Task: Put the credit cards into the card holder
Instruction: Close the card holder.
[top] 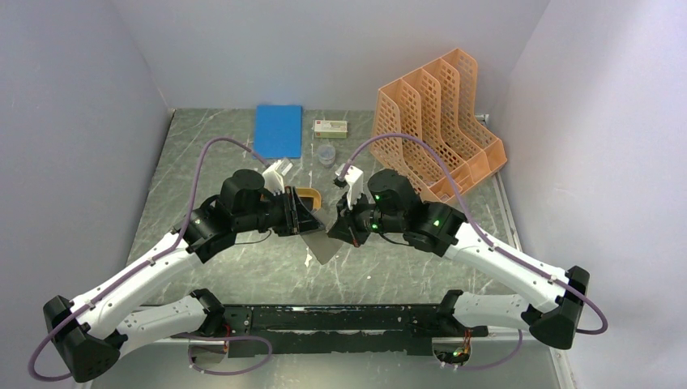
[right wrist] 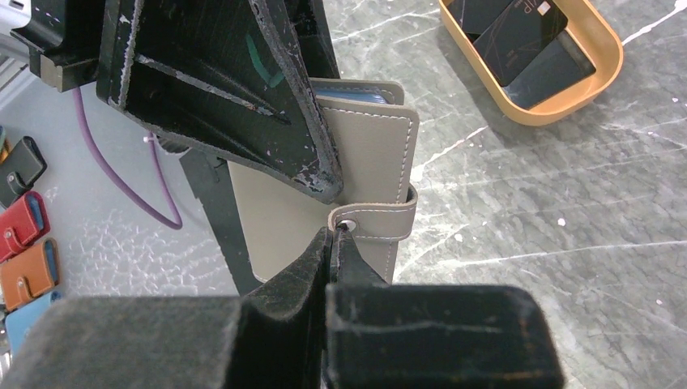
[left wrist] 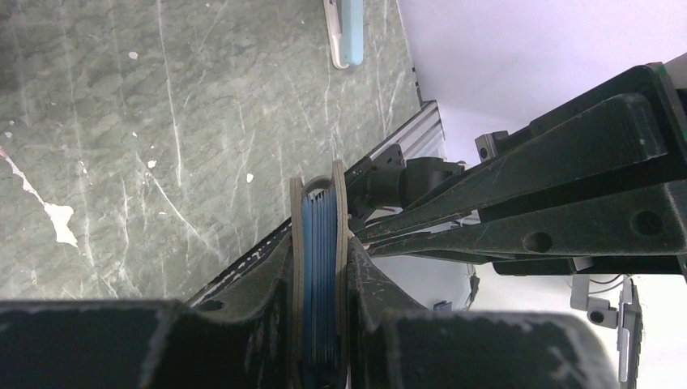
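Note:
The card holder, a grey-beige sleeve with blue pockets inside, is held on edge above the table's middle. My left gripper is shut on it; in the left wrist view the holder sits clamped between the fingers of my left gripper. My right gripper is shut, its tips pinching the end of the holder's snap strap. The holder's cover faces the right wrist camera. Dark credit cards lie in an orange oval tray on the table beyond.
An orange file rack stands at the back right. A blue notebook, a small box and a clear cup lie at the back. The orange tray sits just behind the grippers.

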`<state>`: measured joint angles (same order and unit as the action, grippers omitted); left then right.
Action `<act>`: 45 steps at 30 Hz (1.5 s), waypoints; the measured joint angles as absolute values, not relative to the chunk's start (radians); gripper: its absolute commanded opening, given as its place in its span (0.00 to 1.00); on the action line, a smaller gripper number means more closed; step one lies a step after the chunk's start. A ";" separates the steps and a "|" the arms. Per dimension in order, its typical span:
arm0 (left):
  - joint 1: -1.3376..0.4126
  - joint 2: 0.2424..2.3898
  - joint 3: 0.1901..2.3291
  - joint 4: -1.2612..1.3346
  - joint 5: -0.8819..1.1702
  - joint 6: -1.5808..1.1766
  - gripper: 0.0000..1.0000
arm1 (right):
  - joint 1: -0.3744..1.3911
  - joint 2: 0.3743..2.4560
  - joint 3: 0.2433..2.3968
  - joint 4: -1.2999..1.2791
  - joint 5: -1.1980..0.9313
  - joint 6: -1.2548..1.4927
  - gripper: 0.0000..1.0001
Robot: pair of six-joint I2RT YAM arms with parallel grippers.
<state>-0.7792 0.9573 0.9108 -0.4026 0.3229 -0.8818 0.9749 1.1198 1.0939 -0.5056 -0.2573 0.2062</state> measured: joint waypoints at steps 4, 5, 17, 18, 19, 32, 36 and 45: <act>-0.776 0.954 0.905 -0.401 0.329 -0.890 0.05 | 0.975 1.124 1.094 -0.505 -0.258 0.210 0.00; -0.776 0.954 0.905 -0.401 0.329 -0.891 0.05 | 0.976 1.126 1.094 -0.505 -0.259 0.211 0.00; -0.771 0.952 0.904 -0.401 0.329 -0.898 0.05 | 0.980 1.144 1.094 -0.499 -0.263 0.224 0.00; -0.770 0.952 0.904 -0.400 0.330 -0.899 0.05 | 0.982 1.147 1.094 -0.498 -0.263 0.225 0.00; -0.770 0.952 0.904 -0.400 0.330 -0.901 0.05 | 0.984 1.148 1.094 -0.498 -0.262 0.226 0.00; -0.775 0.927 0.905 -0.399 0.321 -0.881 0.05 | 0.997 1.111 1.094 -0.499 -0.266 0.226 0.33; -0.784 0.906 0.908 -0.384 0.317 -0.875 0.05 | 1.008 1.079 1.094 -0.495 -0.306 0.224 0.45; -0.789 0.908 0.916 -0.371 0.279 -0.849 0.05 | 1.010 0.999 1.119 -0.508 -0.365 0.241 0.54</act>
